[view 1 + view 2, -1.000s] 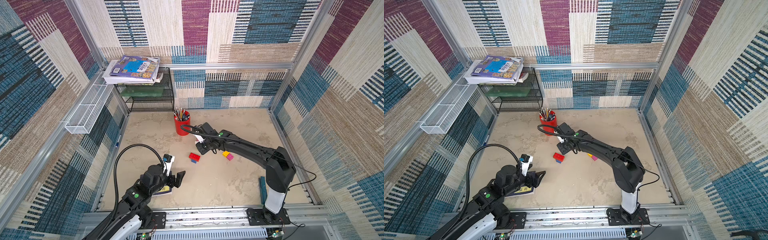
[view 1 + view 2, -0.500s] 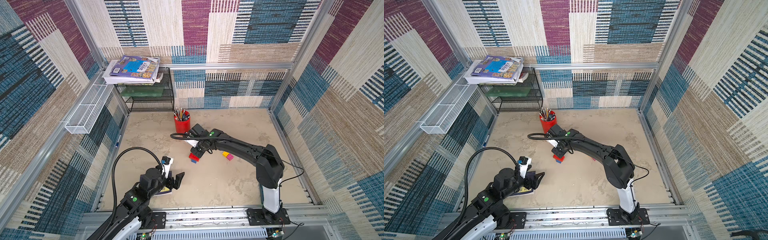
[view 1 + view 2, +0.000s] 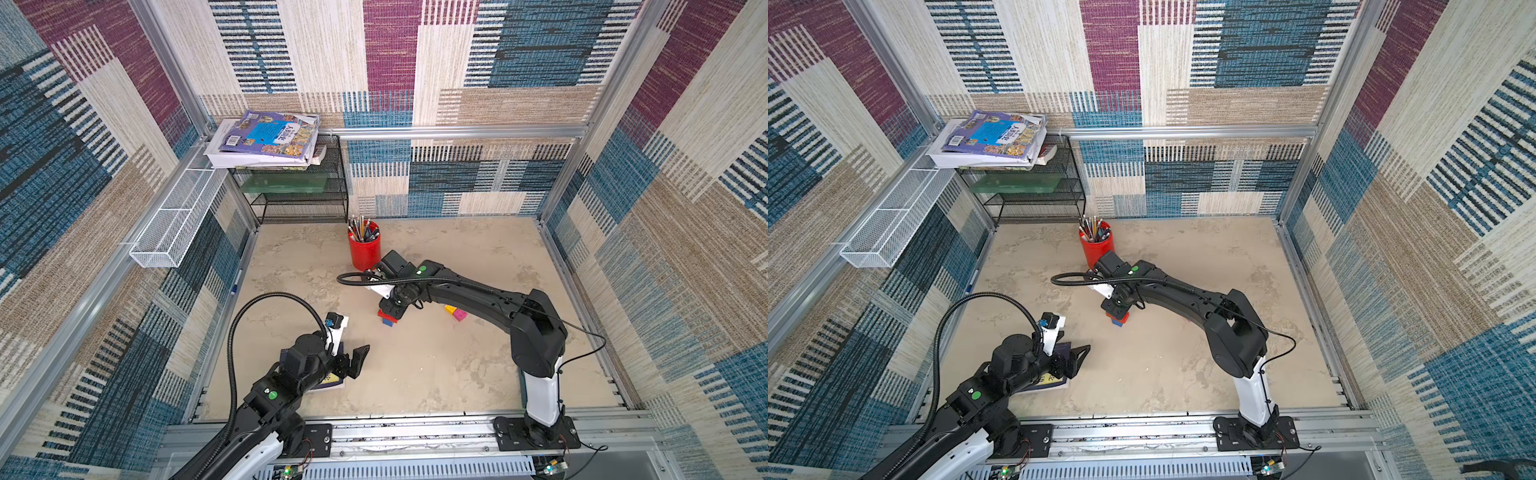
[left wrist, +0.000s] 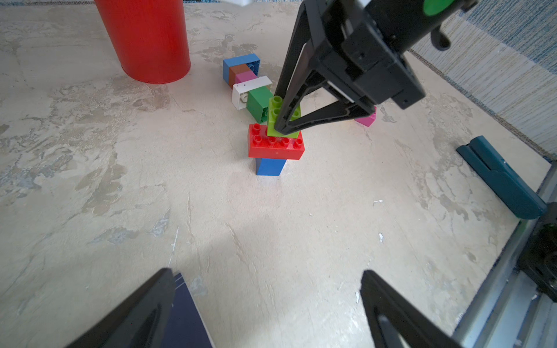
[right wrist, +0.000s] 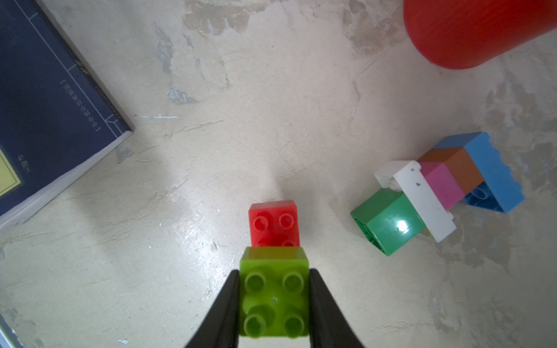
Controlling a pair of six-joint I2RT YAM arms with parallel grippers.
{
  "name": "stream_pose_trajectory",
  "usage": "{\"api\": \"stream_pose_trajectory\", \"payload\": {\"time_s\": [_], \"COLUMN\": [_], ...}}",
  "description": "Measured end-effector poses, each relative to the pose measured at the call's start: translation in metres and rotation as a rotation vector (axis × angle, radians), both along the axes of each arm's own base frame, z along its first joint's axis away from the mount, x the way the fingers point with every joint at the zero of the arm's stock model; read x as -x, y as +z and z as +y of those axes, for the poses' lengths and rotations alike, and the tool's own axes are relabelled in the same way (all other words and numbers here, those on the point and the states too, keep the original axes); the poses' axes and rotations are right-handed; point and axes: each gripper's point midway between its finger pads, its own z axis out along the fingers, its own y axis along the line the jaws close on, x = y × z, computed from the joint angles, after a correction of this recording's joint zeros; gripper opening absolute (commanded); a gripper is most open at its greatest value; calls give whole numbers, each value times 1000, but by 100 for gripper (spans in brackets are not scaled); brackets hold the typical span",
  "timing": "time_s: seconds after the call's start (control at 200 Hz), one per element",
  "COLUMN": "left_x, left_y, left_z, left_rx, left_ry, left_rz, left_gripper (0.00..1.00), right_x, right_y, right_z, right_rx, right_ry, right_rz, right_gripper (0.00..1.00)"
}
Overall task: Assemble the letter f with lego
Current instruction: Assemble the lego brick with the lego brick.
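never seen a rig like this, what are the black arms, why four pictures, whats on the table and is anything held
These are two robot arms, left and right, mounted along the front of the table, each ending in a two-fingered claw. Both top views come from one camera head high up, looking down on everything. The other two pictures come from a camera on each wrist, looking past that arm's claw. The right claw is shut on a lime brick, held above a red brick that sits on a blue brick. The left claw is open and empty, partly over a dark blue book. Also on the table: a cluster of joined bricks lying on its side, a red pencil cup, a loose pink brick and a yellow brick.
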Motion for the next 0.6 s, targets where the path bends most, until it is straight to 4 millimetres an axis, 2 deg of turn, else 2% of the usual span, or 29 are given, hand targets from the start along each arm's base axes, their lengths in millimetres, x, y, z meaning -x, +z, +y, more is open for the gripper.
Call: {"api": "stream_pose_trajectory", "payload": {"time_s": [0.411, 0.601], "left_x": [-2, -2], "left_y": [0, -1], "left_z": [2, 2], "left_rx": [-5, -8], "left_ry": [12, 12], "left_rz": [-4, -1], "left_gripper": [99, 99], "right_x": [2, 3], "right_y": [-14, -14], "right_z": [-3, -3], "right_rx": [5, -6], "right_ry": [-1, -1], "right_rz": [5, -5], "right_gripper": [28, 28]}}
